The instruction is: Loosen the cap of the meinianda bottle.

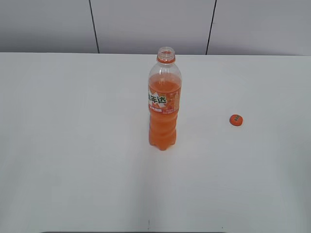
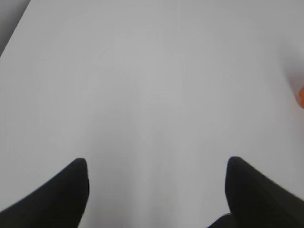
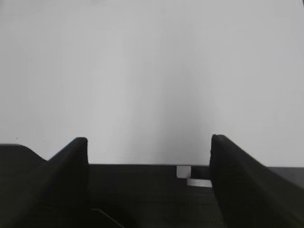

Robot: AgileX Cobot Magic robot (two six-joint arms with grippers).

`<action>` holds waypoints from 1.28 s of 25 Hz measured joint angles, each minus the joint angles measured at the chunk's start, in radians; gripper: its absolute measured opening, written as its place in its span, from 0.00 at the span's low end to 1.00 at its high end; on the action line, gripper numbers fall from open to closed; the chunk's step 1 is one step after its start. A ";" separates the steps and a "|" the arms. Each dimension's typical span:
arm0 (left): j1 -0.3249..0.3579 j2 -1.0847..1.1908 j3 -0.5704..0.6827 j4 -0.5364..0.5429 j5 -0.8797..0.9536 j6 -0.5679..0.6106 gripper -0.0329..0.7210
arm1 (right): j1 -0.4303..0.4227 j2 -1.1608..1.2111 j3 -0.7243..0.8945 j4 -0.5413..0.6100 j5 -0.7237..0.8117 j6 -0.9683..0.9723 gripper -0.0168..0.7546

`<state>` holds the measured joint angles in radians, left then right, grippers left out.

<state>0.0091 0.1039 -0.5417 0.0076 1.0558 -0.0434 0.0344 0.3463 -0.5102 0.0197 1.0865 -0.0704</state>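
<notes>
The meinianda bottle (image 1: 164, 104) stands upright at the middle of the white table (image 1: 73, 145), its neck open with no cap on it. The orange cap (image 1: 235, 120) lies flat on the table to the bottle's right, apart from it. Neither gripper shows in the exterior view. In the left wrist view my left gripper (image 2: 156, 164) is open and empty over bare table, with an orange blur (image 2: 300, 96) at the right edge. In the right wrist view my right gripper (image 3: 148, 142) is open and empty above the table's near edge.
A grey panelled wall (image 1: 146, 24) runs behind the table. The dark table front edge (image 3: 142, 190) shows below the right gripper, with a small white tab (image 3: 183, 171) on it.
</notes>
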 joint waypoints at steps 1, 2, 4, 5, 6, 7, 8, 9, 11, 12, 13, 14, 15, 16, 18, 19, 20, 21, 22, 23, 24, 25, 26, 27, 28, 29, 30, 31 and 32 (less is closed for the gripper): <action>0.000 -0.016 0.000 0.000 0.000 0.000 0.76 | 0.000 -0.023 0.000 0.000 0.000 0.000 0.79; 0.000 -0.032 0.000 0.000 0.000 0.000 0.76 | 0.000 -0.052 0.000 0.000 0.000 0.000 0.79; 0.000 -0.063 0.000 0.000 0.000 0.000 0.76 | 0.000 -0.116 0.000 -0.001 0.000 0.000 0.79; 0.000 -0.084 0.000 0.000 0.000 0.000 0.76 | 0.000 -0.146 0.000 -0.001 0.000 0.000 0.79; 0.000 -0.098 0.001 0.000 0.001 0.000 0.76 | 0.000 -0.182 0.000 -0.001 0.000 0.000 0.79; 0.000 -0.108 0.001 0.001 0.001 0.000 0.76 | 0.000 -0.220 0.000 -0.001 0.000 0.000 0.79; 0.000 -0.109 0.002 0.001 0.002 0.000 0.76 | 0.000 -0.252 0.000 -0.001 0.000 0.000 0.79; 0.000 -0.110 0.002 0.001 0.002 0.000 0.76 | 0.000 -0.292 0.000 -0.001 0.000 0.000 0.79; 0.000 -0.110 0.003 0.003 0.002 0.000 0.76 | 0.000 -0.344 0.000 -0.001 0.001 0.000 0.79; 0.000 -0.110 0.004 0.002 0.002 0.000 0.76 | 0.000 -0.351 0.001 -0.003 0.002 0.001 0.79; 0.000 -0.110 0.006 0.002 0.002 0.000 0.76 | 0.000 -0.352 0.001 -0.006 0.002 0.001 0.79; 0.000 -0.110 0.006 0.002 0.002 0.000 0.76 | 0.000 -0.352 0.002 -0.008 0.002 0.001 0.79; 0.000 -0.110 0.006 0.004 0.003 0.000 0.76 | 0.000 -0.352 0.002 -0.009 0.002 0.002 0.79; 0.000 -0.110 0.006 0.004 0.004 0.000 0.76 | 0.000 -0.352 0.002 -0.009 0.002 0.002 0.79; 0.000 -0.110 0.006 0.004 0.004 0.000 0.76 | 0.000 -0.353 0.002 -0.010 0.002 0.003 0.79; 0.000 -0.110 0.006 0.004 0.004 0.000 0.76 | 0.000 -0.353 0.002 -0.011 0.002 0.003 0.79; 0.000 -0.110 0.006 0.004 0.004 0.000 0.76 | 0.000 -0.353 0.002 -0.011 0.002 0.004 0.79; 0.000 -0.110 0.006 0.004 0.005 0.000 0.76 | 0.000 -0.353 0.002 -0.011 0.002 0.004 0.79; 0.000 -0.110 0.006 0.004 0.005 0.000 0.76 | 0.000 -0.353 0.002 -0.011 0.002 0.004 0.79; 0.000 -0.110 0.006 0.004 0.006 0.000 0.76 | 0.000 -0.353 0.002 -0.011 0.002 0.004 0.79; 0.000 -0.110 0.007 0.004 0.006 0.000 0.76 | 0.000 -0.353 0.002 -0.011 0.002 0.004 0.79; 0.000 -0.110 0.007 0.003 0.006 0.000 0.76 | 0.000 -0.353 0.002 -0.011 0.002 0.004 0.79; 0.000 -0.110 0.007 0.002 0.006 0.000 0.76 | 0.000 -0.353 0.002 -0.011 0.002 0.004 0.79; 0.000 -0.110 0.007 0.001 0.006 0.000 0.76 | 0.000 -0.353 0.002 -0.011 0.002 0.004 0.79; 0.000 -0.110 0.007 0.001 0.006 0.000 0.76 | 0.000 -0.353 0.002 -0.011 0.002 0.004 0.79; 0.000 -0.110 0.007 0.000 0.006 0.000 0.76 | 0.000 -0.353 0.002 -0.011 0.002 0.004 0.79; 0.000 -0.110 0.007 0.000 0.006 0.000 0.76 | 0.000 -0.353 0.002 -0.011 0.002 0.004 0.79; 0.000 -0.110 0.007 0.000 0.006 0.000 0.76 | 0.000 -0.353 0.002 -0.011 0.002 0.004 0.79; 0.000 -0.110 0.007 0.000 0.006 0.000 0.76 | 0.000 -0.353 0.002 -0.011 0.002 0.005 0.79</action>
<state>0.0091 -0.0061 -0.5352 0.0074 1.0622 -0.0434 0.0344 -0.0070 -0.5083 0.0087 1.0881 -0.0655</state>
